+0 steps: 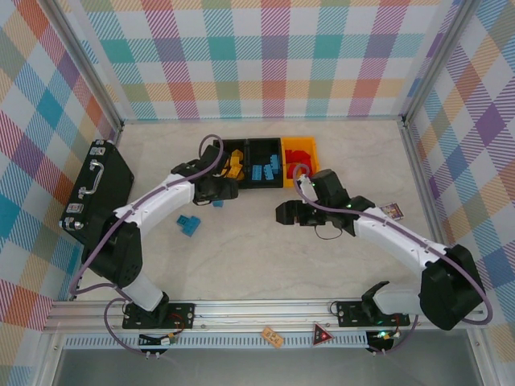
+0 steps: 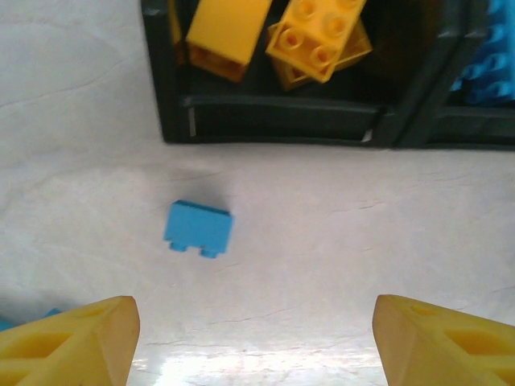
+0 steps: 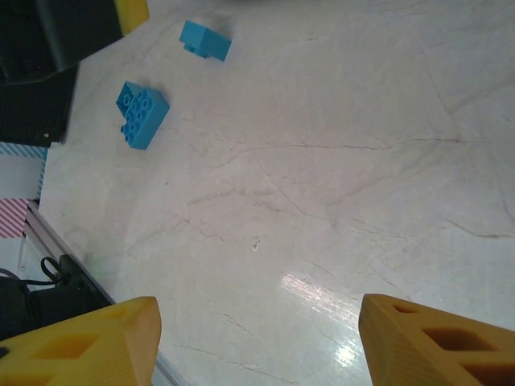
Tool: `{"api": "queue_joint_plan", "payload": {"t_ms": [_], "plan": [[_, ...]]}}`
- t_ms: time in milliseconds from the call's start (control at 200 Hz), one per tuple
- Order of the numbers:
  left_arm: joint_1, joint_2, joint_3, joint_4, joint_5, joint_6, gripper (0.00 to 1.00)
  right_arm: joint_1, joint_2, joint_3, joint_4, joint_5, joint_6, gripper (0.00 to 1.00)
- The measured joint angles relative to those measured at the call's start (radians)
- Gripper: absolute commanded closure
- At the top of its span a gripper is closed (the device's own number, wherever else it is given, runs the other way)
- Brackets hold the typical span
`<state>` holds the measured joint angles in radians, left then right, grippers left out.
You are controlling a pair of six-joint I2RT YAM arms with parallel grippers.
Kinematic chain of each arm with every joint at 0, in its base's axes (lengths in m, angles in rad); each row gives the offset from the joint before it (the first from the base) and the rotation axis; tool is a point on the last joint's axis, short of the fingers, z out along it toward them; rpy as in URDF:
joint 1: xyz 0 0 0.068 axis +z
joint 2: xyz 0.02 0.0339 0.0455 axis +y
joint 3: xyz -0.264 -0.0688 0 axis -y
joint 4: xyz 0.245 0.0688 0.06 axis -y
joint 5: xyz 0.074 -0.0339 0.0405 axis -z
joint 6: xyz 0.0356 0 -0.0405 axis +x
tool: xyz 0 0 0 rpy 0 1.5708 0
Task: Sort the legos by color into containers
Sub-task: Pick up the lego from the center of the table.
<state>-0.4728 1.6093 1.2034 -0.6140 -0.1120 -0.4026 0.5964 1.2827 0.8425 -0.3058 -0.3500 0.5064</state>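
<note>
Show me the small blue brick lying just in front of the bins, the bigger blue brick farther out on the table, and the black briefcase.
small blue brick (image 2: 199,227), left wrist view, middle of its smooth face.
bigger blue brick (image 3: 141,114), right wrist view, its studded top.
black briefcase (image 1: 109,181), top view, lid beside the handle.

I see pastel plaid walls (image 1: 265,56) boxing in a pale, veined tabletop (image 1: 265,257) on three sides, a bright glare (image 3: 318,291) on its surface.

No legible text, labels or numbers anywhere.
</note>
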Motion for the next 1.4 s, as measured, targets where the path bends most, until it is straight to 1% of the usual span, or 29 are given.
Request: {"api": "queue_joint_plan", "payload": {"t_ms": [40, 285, 520, 630, 700, 780, 860, 895, 945, 995, 1025, 1080, 1400], "plan": [[0.005, 0.0, -0.012, 0.006, 0.0, 0.007, 0.21, 0.009, 0.008, 0.003, 0.006, 0.0, -0.001, 0.32], [0.023, 0.036, -0.036, 0.052, 0.0, 0.039, 0.21, 0.062, 0.027, 0.011, 0.055, 0.001, -0.002, 0.3], [0.037, 0.122, -0.036, 0.105, 0.022, 0.053, 0.23, 0.078, 0.058, 0.012, 0.081, 0.009, -0.001, 0.3], [0.037, 0.163, -0.036, 0.124, 0.021, 0.057, 0.28, 0.078, 0.065, 0.012, 0.081, 0.017, 0.001, 0.31], [0.037, 0.19, -0.036, 0.127, 0.017, 0.06, 0.33, 0.078, 0.065, 0.012, 0.081, 0.02, 0.002, 0.31], [0.037, 0.218, -0.036, 0.128, 0.011, 0.063, 0.44, 0.078, 0.066, 0.012, 0.081, 0.024, 0.002, 0.31], [0.037, 0.232, -0.036, 0.128, 0.006, 0.064, 0.58, 0.078, 0.071, 0.012, 0.082, 0.025, 0.002, 0.31], [0.037, 0.232, -0.036, 0.127, 0.006, 0.067, 0.6, 0.078, 0.075, 0.012, 0.082, 0.026, 0.002, 0.31], [0.037, 0.232, -0.036, 0.129, 0.006, 0.069, 0.66, 0.078, 0.081, 0.012, 0.082, 0.027, 0.002, 0.31], [0.037, 0.232, -0.036, 0.13, 0.005, 0.069, 0.67, 0.078, 0.088, 0.012, 0.082, 0.027, 0.002, 0.31], [0.037, 0.23, -0.036, 0.13, 0.005, 0.069, 0.71, 0.078, 0.092, 0.012, 0.084, 0.027, 0.002, 0.31], [0.037, 0.228, -0.037, 0.13, 0.006, 0.069, 0.73, 0.078, 0.098, 0.012, 0.087, 0.027, 0.003, 0.32], [0.021, 0.131, -0.081, 0.093, 0.008, 0.071, 0.73, 0.078, 0.107, 0.012, 0.097, 0.033, 0.006, 0.32]]}}
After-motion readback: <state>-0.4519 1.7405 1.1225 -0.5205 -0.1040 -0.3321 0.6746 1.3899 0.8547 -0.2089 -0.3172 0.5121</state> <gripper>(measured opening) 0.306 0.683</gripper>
